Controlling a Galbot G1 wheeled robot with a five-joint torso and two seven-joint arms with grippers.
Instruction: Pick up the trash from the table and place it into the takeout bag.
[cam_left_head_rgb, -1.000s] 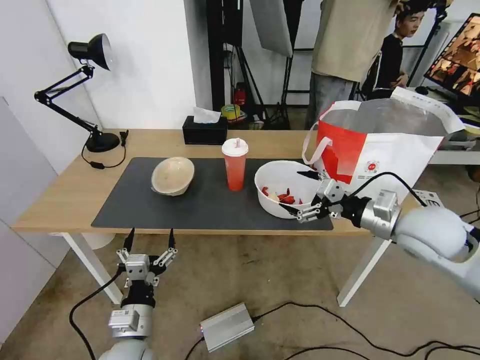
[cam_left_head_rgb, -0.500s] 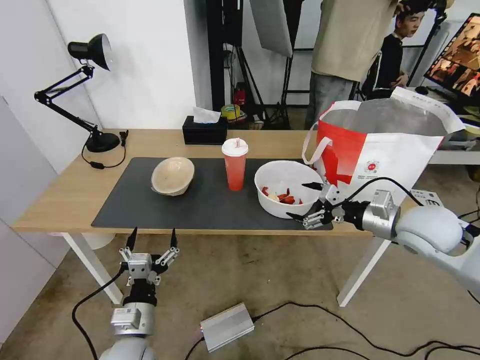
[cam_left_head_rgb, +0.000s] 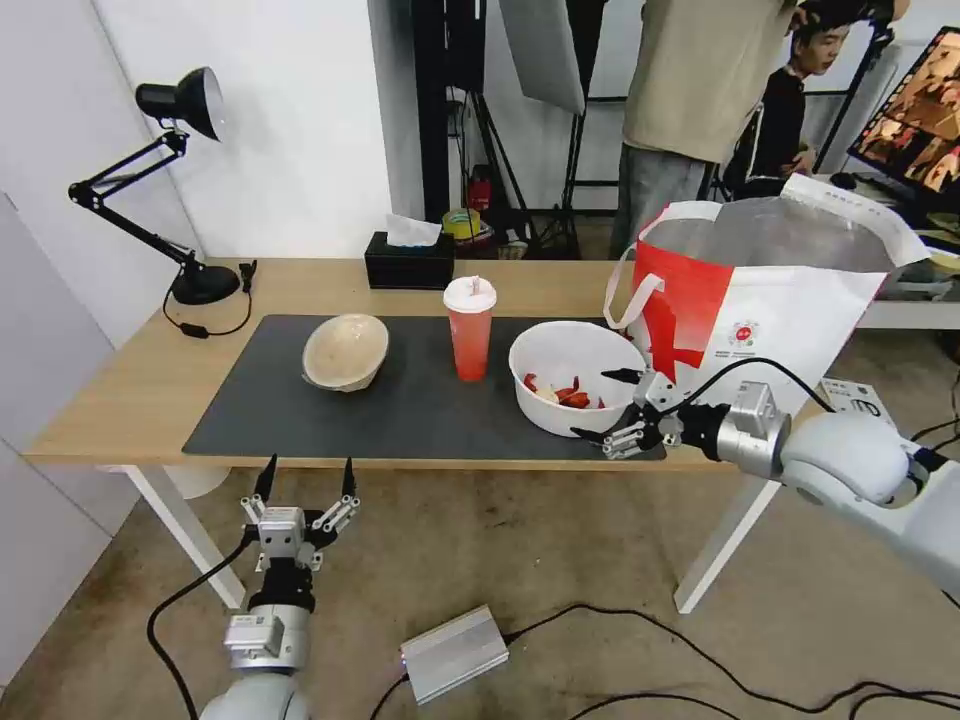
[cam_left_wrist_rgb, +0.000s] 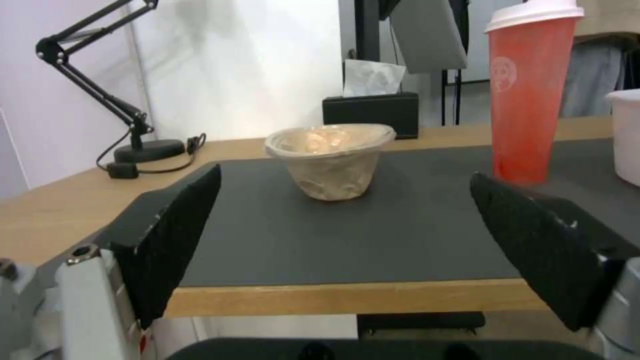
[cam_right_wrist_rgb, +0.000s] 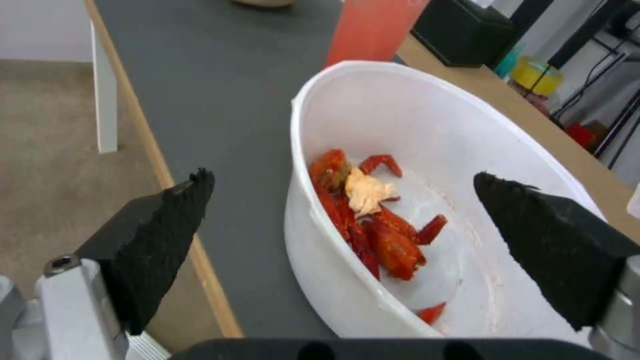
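Since the right hand (cam_left_head_rgb: 612, 406) sits right at the near-right edge of the large white round bowl with red food scraps (cam_left_head_rgb: 566, 374), that's the relation everything hangs on: its two black fingers are spread wide, one on the far side by the rim, one on the near side, and the right wrist view has the bowl's near wall (cam_right_wrist_rgb: 347, 270) sitting between them. I can't tell if either finger is actually touching the rim yet; looks just shy to me.

That bowl rests at the right end of the dark grey mat (cam_left_head_rgb: 300, 400) on the long light-wood tabletop (cam_left_head_rgb: 130, 380), and the big white-and-red takeout bag (cam_left_head_rgb: 760, 300) stands just right of it, mouth open, so the right arm is clearly the nearer one for both pick and drop.

Tall red cup with white lid and straw (cam_left_head_rgb: 470, 330) stands just left of the bowl; the beige paper-pulp bowl (cam_left_head_rgb: 346, 351) is further left. The left hand (cam_left_head_rgb: 305, 475) hangs below the tabletop's near edge, fingers apart, roughly facing that beige bowl.
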